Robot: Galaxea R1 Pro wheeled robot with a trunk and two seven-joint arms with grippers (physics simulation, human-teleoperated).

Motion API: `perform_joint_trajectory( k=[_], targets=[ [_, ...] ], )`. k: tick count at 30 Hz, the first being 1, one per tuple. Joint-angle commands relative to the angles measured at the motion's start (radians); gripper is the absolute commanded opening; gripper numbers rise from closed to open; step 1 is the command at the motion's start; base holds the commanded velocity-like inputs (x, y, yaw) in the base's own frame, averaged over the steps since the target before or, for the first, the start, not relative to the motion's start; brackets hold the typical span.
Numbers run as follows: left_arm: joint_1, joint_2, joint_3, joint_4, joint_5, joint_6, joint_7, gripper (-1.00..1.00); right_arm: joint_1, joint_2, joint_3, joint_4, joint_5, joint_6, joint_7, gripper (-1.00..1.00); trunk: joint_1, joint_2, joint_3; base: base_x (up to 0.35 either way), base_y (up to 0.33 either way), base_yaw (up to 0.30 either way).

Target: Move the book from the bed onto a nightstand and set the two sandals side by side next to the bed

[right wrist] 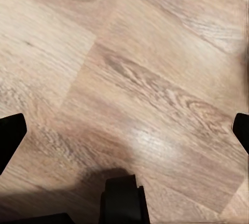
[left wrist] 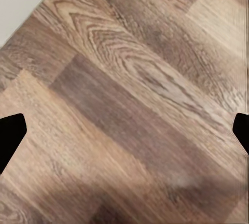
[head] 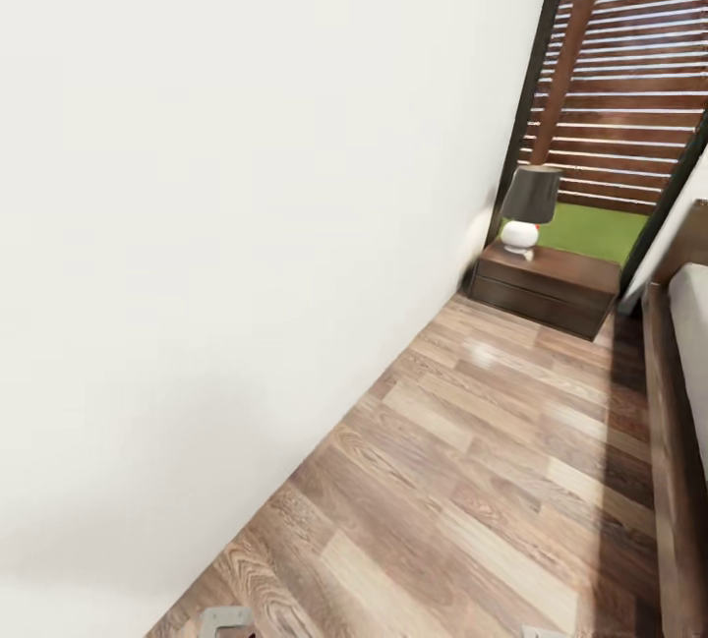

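A: Nightstand (head: 546, 286) is ahead by the window, lamp (head: 528, 206) on top; bed (head: 678, 402) edge runs along our right. We can't spot the book or sandals anywhere.

B: Grippers?

A: Left gripper (left wrist: 124, 130) and right gripper (right wrist: 124, 133) both spread wide, empty, hanging over plank floor (head: 472, 481).

B: Progress?

A: We judge nothing placed yet; nightstand top holds just the lamp. Book move and sandal pairing both remain.
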Motion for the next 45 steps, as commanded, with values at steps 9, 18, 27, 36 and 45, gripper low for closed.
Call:
perform_joint_trajectory(
  k=[9,18,27,36,45],
  targets=[
    [0.000,0.000,0.008,0.000,-0.006,-0.002,-0.003,1.00,-0.001,-0.001,-0.009,0.003,0.010,-0.003,0.002,1.00,0.000,0.000,-0.001,0.173,0.047,-0.283],
    [0.000,0.000,0.008,0.000,-0.006,-0.002,-0.003,1.00,-0.001,-0.001,-0.009,0.003,0.010,-0.003,0.002,1.00,0.000,0.000,-0.001,0.056,0.014,-0.283],
    [0.000,0.001,0.008,0.000,-0.006,-0.002,-0.003,1.00,-0.001,-0.001,-0.009,0.003,0.010,-0.003,0.002,1.00,0.000,0.000,-0.001,0.002,0.001,-0.283],
    [0.000,0.000,0.008,0.000,-0.006,-0.002,-0.003,1.00,-0.001,-0.001,-0.009,0.003,0.010,-0.003,0.002,1.00,0.000,0.000,-0.001,0.001,0.000,-0.283],
    [0.000,0.000,0.008,0.000,-0.007,-0.002,-0.003,1.00,-0.001,-0.001,-0.009,0.003,0.010,-0.003,0.002,1.00,0.000,0.000,-0.001,0.086,0.061,-0.261]
  ],
)
